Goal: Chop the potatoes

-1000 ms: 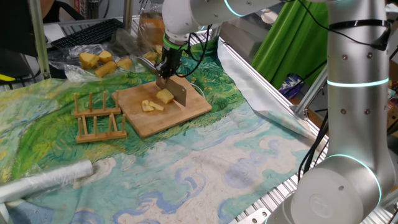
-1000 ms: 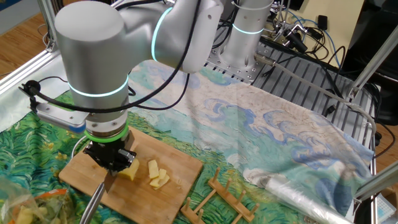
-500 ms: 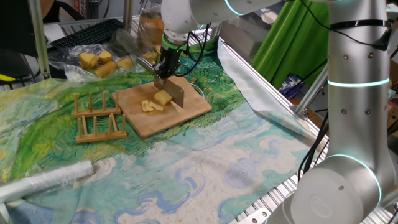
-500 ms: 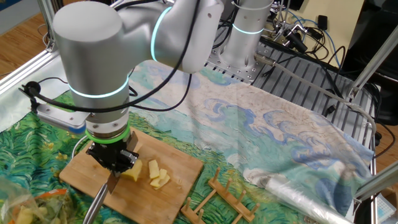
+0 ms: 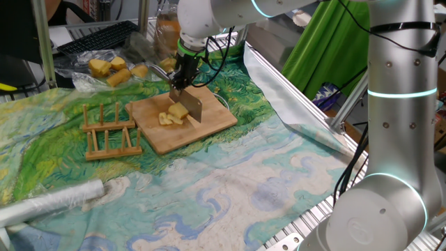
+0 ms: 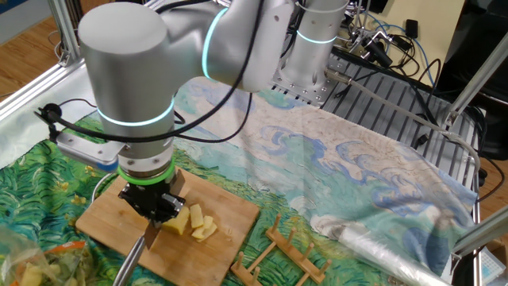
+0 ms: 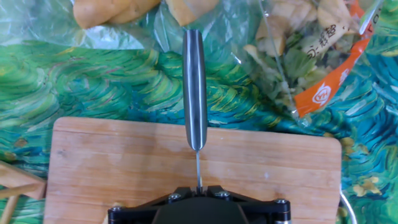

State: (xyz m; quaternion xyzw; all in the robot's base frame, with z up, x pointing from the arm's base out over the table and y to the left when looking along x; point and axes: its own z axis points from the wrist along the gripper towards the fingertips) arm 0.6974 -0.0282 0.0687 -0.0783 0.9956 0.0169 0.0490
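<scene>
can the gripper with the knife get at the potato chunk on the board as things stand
Probably yes. The gripper, shut on the knife, holds the blade right beside the potato chunk on the cutting board; nothing stands between them.

A cutting board lies on the table. The potatoes sit on the board, with the knife upright just beside them under the hand. A rack stands left of the board. Bagged food lies behind it.
</scene>
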